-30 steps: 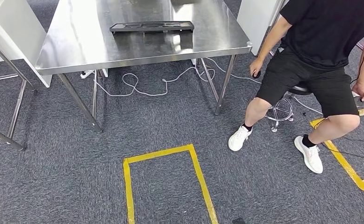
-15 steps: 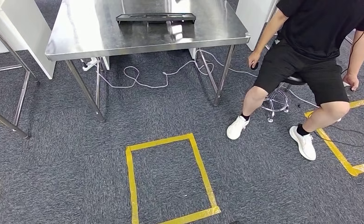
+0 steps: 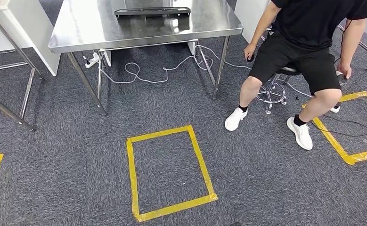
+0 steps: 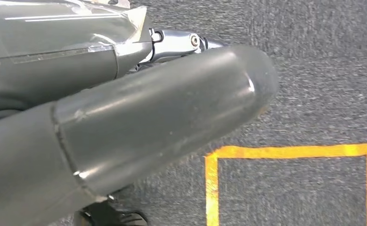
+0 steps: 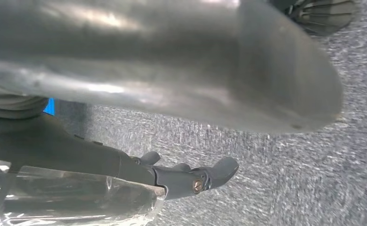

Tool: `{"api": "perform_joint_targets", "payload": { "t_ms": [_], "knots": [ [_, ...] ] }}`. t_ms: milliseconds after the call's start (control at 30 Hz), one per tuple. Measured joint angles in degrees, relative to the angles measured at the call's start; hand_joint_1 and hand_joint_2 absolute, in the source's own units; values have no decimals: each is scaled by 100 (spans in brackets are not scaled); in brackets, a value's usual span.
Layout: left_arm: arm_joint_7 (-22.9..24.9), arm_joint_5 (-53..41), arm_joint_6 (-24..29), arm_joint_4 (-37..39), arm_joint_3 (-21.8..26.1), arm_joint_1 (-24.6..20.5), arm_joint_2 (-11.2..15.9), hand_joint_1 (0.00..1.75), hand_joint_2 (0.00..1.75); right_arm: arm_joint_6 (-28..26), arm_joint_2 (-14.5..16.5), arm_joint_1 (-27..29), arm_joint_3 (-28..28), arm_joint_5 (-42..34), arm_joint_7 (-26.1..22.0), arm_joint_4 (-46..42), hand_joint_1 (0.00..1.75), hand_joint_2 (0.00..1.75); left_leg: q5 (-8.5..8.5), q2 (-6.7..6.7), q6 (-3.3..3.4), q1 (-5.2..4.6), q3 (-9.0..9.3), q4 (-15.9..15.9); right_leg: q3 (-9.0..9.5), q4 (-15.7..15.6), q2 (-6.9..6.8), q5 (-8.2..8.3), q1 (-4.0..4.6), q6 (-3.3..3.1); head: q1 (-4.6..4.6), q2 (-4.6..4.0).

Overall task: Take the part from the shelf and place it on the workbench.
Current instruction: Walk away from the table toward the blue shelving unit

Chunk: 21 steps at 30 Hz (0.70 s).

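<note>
A flat black part (image 3: 152, 11) lies on the steel workbench (image 3: 101, 33) at the far side of the head view, a good way off across the carpet. My left hand (image 4: 125, 113) hangs over the grey carpet above a yellow tape corner; its thick thumb stands apart from the fingers (image 4: 181, 42) and nothing is in it. In the right wrist view my right hand (image 5: 172, 70) hangs the same way, with its dark fingers (image 5: 195, 179) stretched out below the thumb and nothing held.
A person (image 3: 308, 42) sits on a stool (image 3: 275, 89) right of the workbench, feet out on the carpet. White cables (image 3: 148, 75) trail under the bench. A yellow tape rectangle (image 3: 169, 172) marks the floor ahead, another (image 3: 351, 141) at right. A second table's legs (image 3: 12, 108) stand left.
The whole picture has shifted: the camera has drawn back from the workbench, so bench, part and person sit higher and farther. The part stays on the bench.
</note>
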Motion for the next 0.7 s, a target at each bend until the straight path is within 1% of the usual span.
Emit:
{"api": "perform_joint_targets", "payload": {
  "t_ms": [33, 67, 100, 133, 167, 200, 233, 267, 300, 333, 367, 400, 433, 467, 500, 533, 567, 600, 633, 667, 700],
  "knots": [
    [-5, 1, 0, -1, 0, -5, 0, 0, 0, 0, 0, -5, 1, 3, 2, 0, 0, 0, -91, -8, 15, -3, 211, -327, -67, 63, -3, 30, 13, 36, 2, 0],
    [-9, 1, 0, -1, 0, -9, 0, 0, 0, 0, -1, -9, 2, 5, 2, 0, 0, 0, -171, -15, 45, -19, 316, -528, -115, 97, -7, 73, 26, 79, 5, 0],
    [-12, 3, 0, -1, 0, -7, -1, 0, 0, 0, -1, -10, 4, 9, 3, 0, 0, 0, -185, -20, 93, -39, 310, -601, -147, 104, -12, 129, 34, 131, 8, 0],
    [-18, 7, 0, -1, 1, -3, -4, 0, 0, 0, -5, -7, 5, 13, 4, 3, 0, 0, -138, -9, 154, -44, 248, -617, -182, 108, -13, 166, 38, 180, 9, 0],
    [-28, 10, 1, 0, 1, 2, -9, 0, 0, 0, -8, -1, 7, 16, 5, 7, 0, 0, -73, 0, 224, -50, 177, -630, -240, 147, -3, 132, 36, 200, 8, 0],
    [-43, 13, 3, 0, 2, 5, -11, 0, 0, 0, -8, 7, 10, 19, 8, 10, 0, 0, -2, 10, 292, -48, 96, -649, -325, 270, 9, 0, 28, 192, 14, 0],
    [-63, 15, 9, 0, 2, 6, -13, 0, 0, 0, -7, 13, 16, 23, 10, 13, 0, 0, 72, 20, 341, -42, 1, -661, -436, 511, 22, -231, 14, 166, 20, 0],
    [-82, 15, 18, -1, 2, 6, -13, 0, 0, 0, -5, 13, 26, 32, 12, 13, 0, 0, 141, 22, 365, -48, -87, -662, -553, 843, 33, -495, -2, 136, 24, 0],
    [-97, 15, 26, -1, 2, 7, -10, 0, 0, 0, -4, 12, 37, 43, 13, 13, 0, 0, 213, 29, 373, -49, -176, -660, -649, 1223, 38, -709, -15, 134, 31, 0],
    [-106, 15, 33, -1, 2, 9, -10, 0, 0, 0, -8, 10, 46, 54, 13, 14, 0, 0, 288, 36, 363, -49, -268, -658, -700, 1566, 41, -812, -25, 168, 29, 0],
    [-109, 13, 37, -1, 2, 11, -11, 0, 0, 1, -13, 9, 54, 61, 13, 14, 0, 0, 359, 44, 349, -48, -357, -654, -679, 1775, 42, -781, -36, 234, 29, 0],
    [-109, 8, 37, -1, 2, 13, -13, 0, 0, 1, -17, 9, 58, 61, 13, 14, 0, 0, 428, 50, 329, -45, -444, -651, -562, 1799, 42, -662, -44, 310, 30, 0],
    [-108, 0, 37, -1, 0, 14, -15, 0, 0, 2, -20, 8, 60, 56, 13, 14, 0, 0, 494, 53, 305, -41, -512, -648, -341, 1620, 42, -525, -54, 370, 31, 0],
    [-104, -10, 37, -2, -2, 11, -16, 0, 0, 2, -19, 3, 60, 48, 13, 13, 0, 0, 556, 55, 274, -40, -564, -643, -8, 1236, 42, -460, -66, 390, 31, 0],
    [-99, -19, 37, -2, -6, 5, -17, 0, 0, 2, -19, -6, 60, 40, 11, 12, 0, 0, 611, 55, 238, -46, -603, -634, 366, 742, 43, -493, -53, 371, 33, 0],
    [-93, -25, 38, -3, -10, -2, -17, 0, 0, 1, -17, -17, 60, 33, 8, 11, 0, 0, 665, 58, 197, -56, -622, -627, 647, 310, 46, -584, -37, 325, 33, 0],
    [-86, -28, 42, -3, -15, -12, -16, 0, 0, 1, -15, -24, 60, 28, 5, 11, 0, 0, 714, 62, 159, -66, -638, -625, 830, 0, 49, -680, -17, 273, 31, 0],
    [-81, -29, 49, -3, -19, -19, -16, 0, 0, 0, -13, -28, 60, 26, 1, 11, 0, 0, 757, 67, 123, -69, -645, -629, 885, -143, 53, -731, 8, 228, 30, 0],
    [-76, -28, 58, -3, -21, -24, -15, 0, 0, 0, -8, -23, 61, 23, -1, 11, 0, 0, 790, 71, 89, -58, -649, -635, 855, -159, 53, -722, -11, 179, 25, 0],
    [-73, -27, 67, -3, -22, -27, -14, 0, 0, 0, -1, -15, 61, 21, -2, 12, 0, 0, 757, 67, 64, -39, -668, -603, 837, -156, 48, -689, -31, 128, 22, 0],
    [-73, -23, 75, -3, -22, -26, -14, 0, 0, 0, 4, -8, 60, 19, -3, 13, 0, 0, 622, 61, 43, -19, -719, -479, 811, -156, 39, -648, -49, 59, 18, 0]
  ]
}}
